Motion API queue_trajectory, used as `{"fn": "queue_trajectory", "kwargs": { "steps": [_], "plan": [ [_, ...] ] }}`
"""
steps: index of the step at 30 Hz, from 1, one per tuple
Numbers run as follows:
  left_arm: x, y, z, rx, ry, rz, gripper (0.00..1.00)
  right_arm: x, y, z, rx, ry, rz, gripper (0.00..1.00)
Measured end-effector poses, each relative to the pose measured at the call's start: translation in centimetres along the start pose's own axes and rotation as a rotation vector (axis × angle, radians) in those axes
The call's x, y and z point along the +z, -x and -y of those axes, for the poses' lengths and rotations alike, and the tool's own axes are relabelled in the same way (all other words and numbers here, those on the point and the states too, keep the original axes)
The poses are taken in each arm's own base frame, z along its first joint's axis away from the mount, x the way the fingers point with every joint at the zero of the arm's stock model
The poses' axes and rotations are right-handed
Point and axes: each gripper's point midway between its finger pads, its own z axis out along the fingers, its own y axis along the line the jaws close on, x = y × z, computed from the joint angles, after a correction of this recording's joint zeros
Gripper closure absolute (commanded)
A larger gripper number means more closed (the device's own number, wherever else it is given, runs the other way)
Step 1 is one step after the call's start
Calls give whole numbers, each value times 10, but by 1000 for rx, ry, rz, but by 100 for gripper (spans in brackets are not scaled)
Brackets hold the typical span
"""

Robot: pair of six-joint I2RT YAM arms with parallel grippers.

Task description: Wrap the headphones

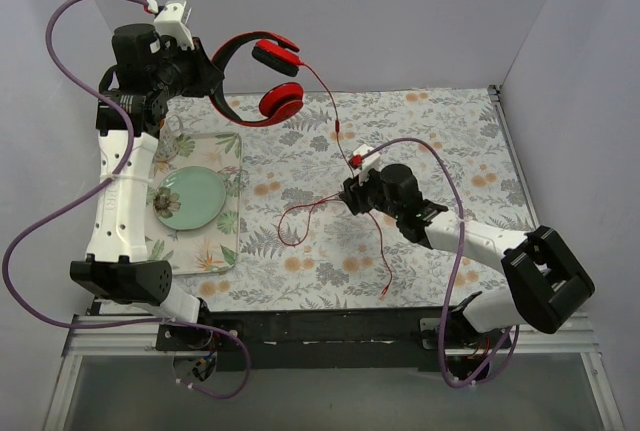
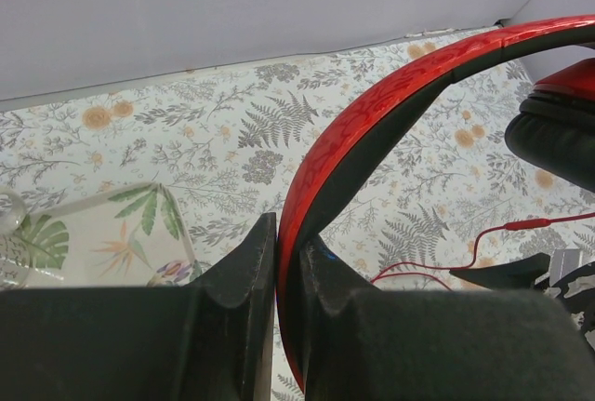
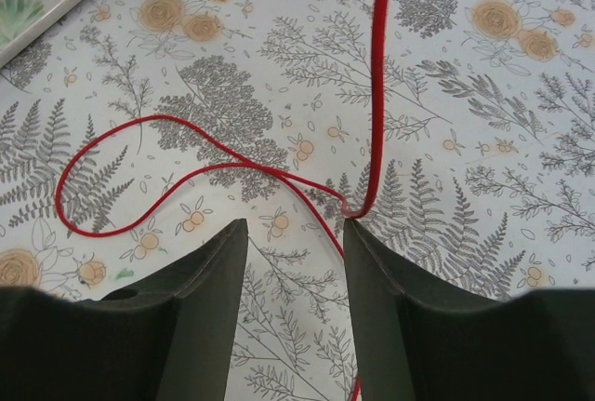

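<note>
Two grippers: our left gripper (image 2: 288, 238) pinches headphones (image 2: 372, 113) by band; our right gripper (image 3: 296, 233) spread apart, cable (image 3: 376, 94) touching one fingertip.

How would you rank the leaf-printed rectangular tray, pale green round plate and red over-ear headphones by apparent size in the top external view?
1. Leaf-printed rectangular tray.
2=. Red over-ear headphones (lifted, nearer camera) and pale green round plate: too alike.
</note>
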Motion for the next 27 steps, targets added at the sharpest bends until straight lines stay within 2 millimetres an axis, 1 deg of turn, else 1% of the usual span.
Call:
{"fn": "queue_trajectory", "kwargs": {
  "steps": [5,9,11,12,13,15,16,20,22,24,26,27],
  "plan": [
    [-1,0,0,3,-4,0,100,-1,10,17,22,-49,25,44],
    [-2,1,3,5,-16,4,100,-5,19,30,44,-74,58,46],
    [-3,2,5,7,-28,8,100,-5,24,33,49,-79,70,54],
    [-4,3,6,7,-34,10,100,-4,26,34,50,-77,73,59],
    [-4,3,7,8,-41,12,100,-3,29,34,51,-72,79,73],
    [-5,5,9,10,-51,17,100,3,35,32,51,-57,87,89],
    [-5,5,10,10,-53,18,100,6,37,31,53,-47,90,98],
    [-5,3,9,14,-50,16,100,15,41,27,58,-17,76,99],
    [1,-3,0,29,-16,14,100,15,43,27,51,-19,58,99],
    [9,-16,-18,50,51,1,100,13,47,29,25,-45,29,99],
    [21,-38,-41,74,133,-34,100,5,55,34,-25,-96,-3,99],
    [28,-55,-55,87,182,-69,100,-3,66,37,-62,-137,-19,99]
  ]
}}
